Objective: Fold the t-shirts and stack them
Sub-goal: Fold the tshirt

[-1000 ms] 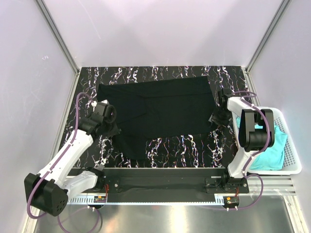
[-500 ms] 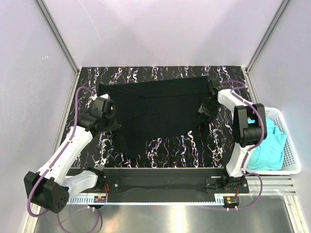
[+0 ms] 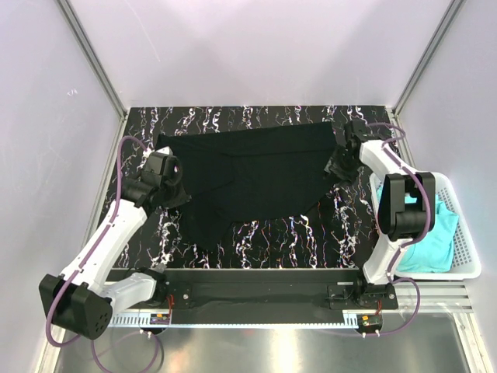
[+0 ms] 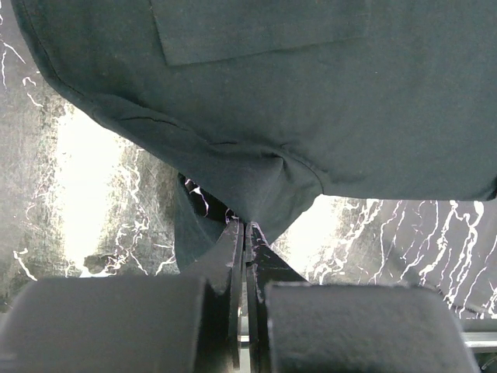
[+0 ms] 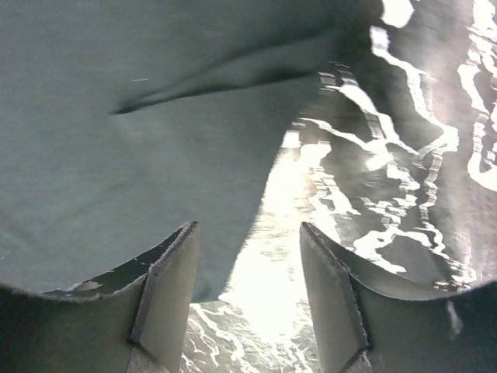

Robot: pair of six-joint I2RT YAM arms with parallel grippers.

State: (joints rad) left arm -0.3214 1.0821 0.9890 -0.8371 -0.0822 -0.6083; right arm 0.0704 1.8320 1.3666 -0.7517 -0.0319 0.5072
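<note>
A large black t-shirt [image 3: 256, 171] lies spread across the far half of the dark marbled table [image 3: 311, 233]. My left gripper [image 3: 178, 196] is at its left side, shut on a pinched fold of the black cloth [image 4: 311, 93], which rises in a peak from the jaws [image 4: 247, 227]. My right gripper [image 3: 338, 166] is at the shirt's right edge. It stands open [image 5: 247, 225], its left finger over the black cloth [image 5: 116, 155] and its right finger over bare table, with nothing between them. A turquoise t-shirt [image 3: 431, 237] lies in the basket.
A white lattice basket [image 3: 468, 260] sits off the table's right side beside the right arm. Pale walls close in the table at the back and both sides. The arm bases and a black rail run along the near edge.
My right gripper has moved away from me along the shirt's right edge toward its far corner. The shirt's front right hem has drawn in to a slant. My left gripper has shifted slightly, still gripping cloth.
</note>
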